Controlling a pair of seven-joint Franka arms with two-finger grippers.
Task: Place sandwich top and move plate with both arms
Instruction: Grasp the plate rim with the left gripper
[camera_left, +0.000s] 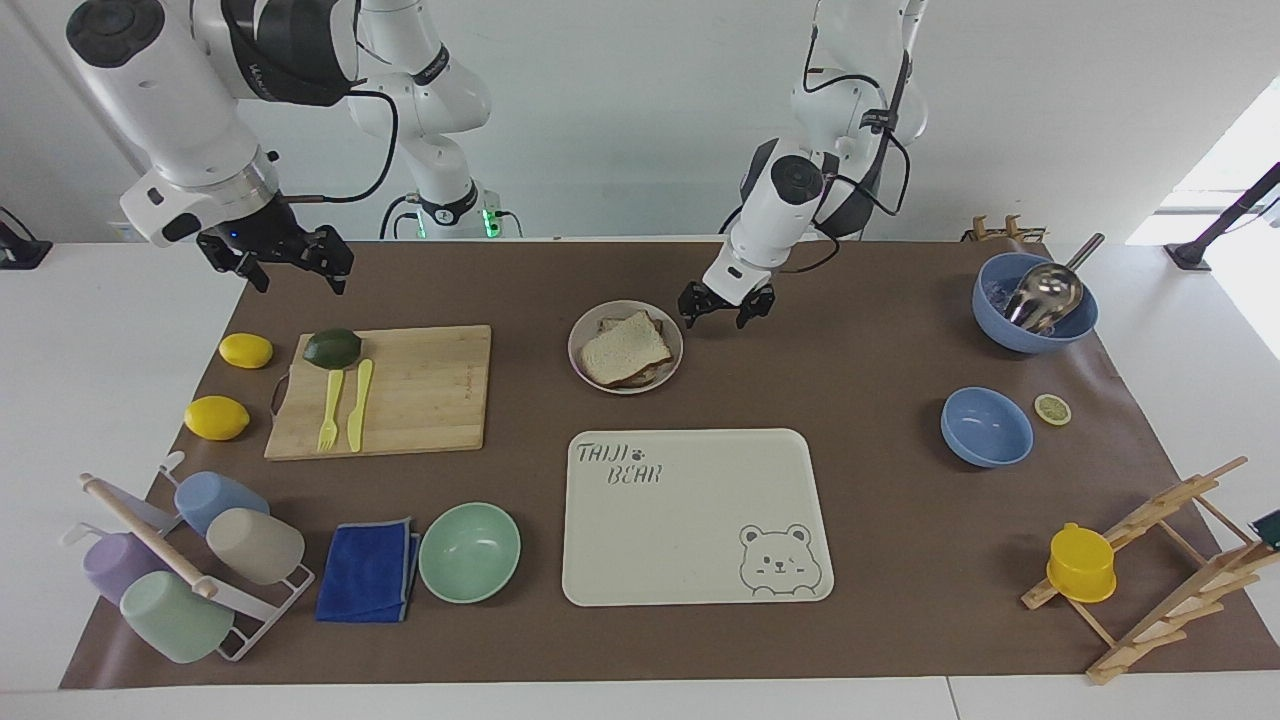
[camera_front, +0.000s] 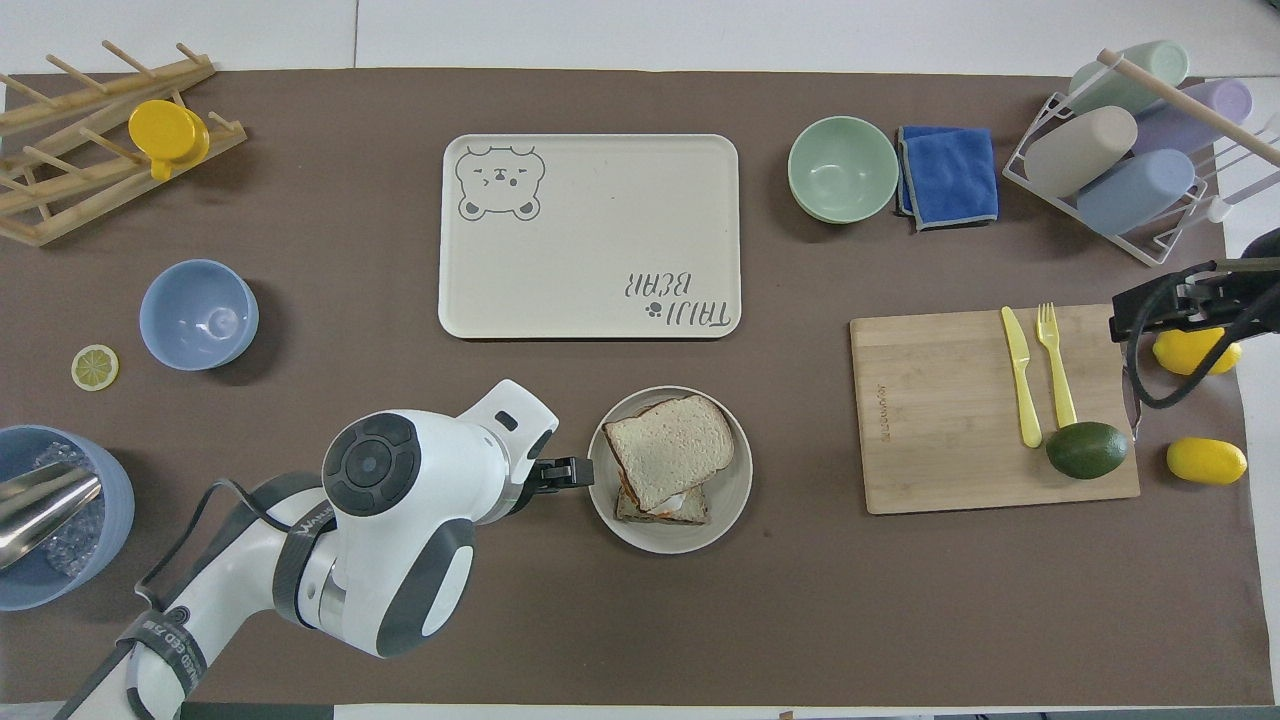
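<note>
The sandwich top (camera_left: 625, 347), a white bread slice with a tan crust, lies on a stacked sandwich on the round cream plate (camera_left: 673, 338). The slice (camera_front: 668, 447) and the plate (camera_front: 735, 492) also show in the overhead view. My left gripper (camera_left: 722, 312) hangs open and empty just beside the plate's rim, toward the left arm's end of the table, low over the mat; it also shows in the overhead view (camera_front: 572, 472). My right gripper (camera_left: 290, 272) is open and empty, raised over the mat's corner by the cutting board; it also shows in the overhead view (camera_front: 1140, 315).
A cream bear tray (camera_left: 690, 520) lies farther from the robots than the plate. A cutting board (camera_left: 420, 390) holds an avocado, a fork and a knife, with two lemons beside it. A mint bowl (camera_left: 469, 551), blue cloth, cup rack, two blue bowls (camera_left: 986, 427) and a wooden rack stand around.
</note>
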